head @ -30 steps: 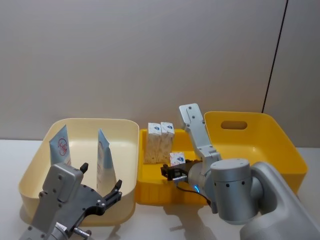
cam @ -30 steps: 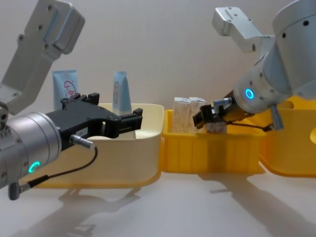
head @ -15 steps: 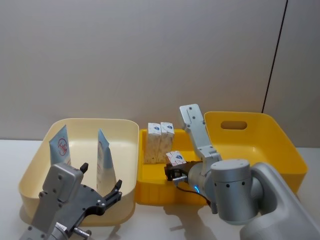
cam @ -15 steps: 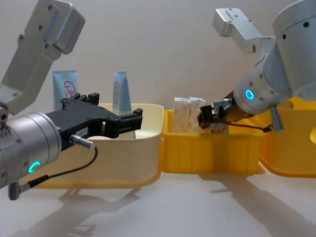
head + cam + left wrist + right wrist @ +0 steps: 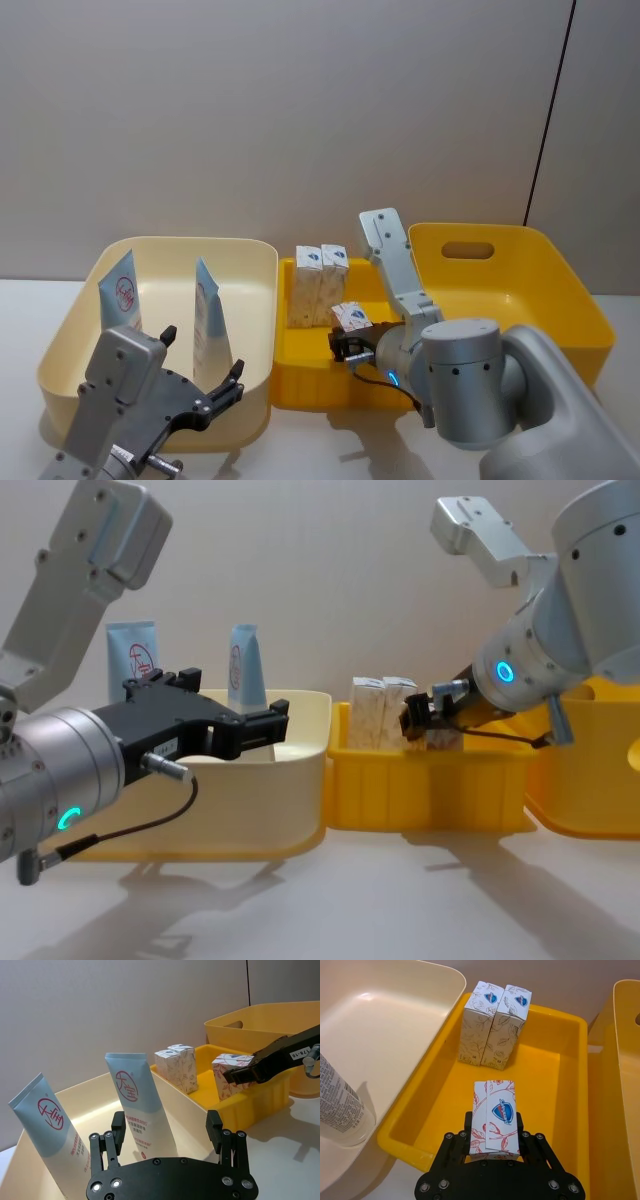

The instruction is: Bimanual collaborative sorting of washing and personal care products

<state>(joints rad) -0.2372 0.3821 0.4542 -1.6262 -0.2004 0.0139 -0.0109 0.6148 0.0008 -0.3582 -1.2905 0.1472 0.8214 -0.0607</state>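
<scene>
Sorting looks barely begun. Two tubes (image 5: 122,290) stand in the cream bin (image 5: 150,250), just beyond the left gripper (image 5: 166,1124), whose fingers are spread with nothing between them. Two cartons (image 5: 495,1025) stand together in the small yellow bin (image 5: 555,1075). A third carton (image 5: 497,1097) is clamped between the fingers of the right gripper (image 5: 493,1122), low inside that bin; lifting it out remains.
</scene>
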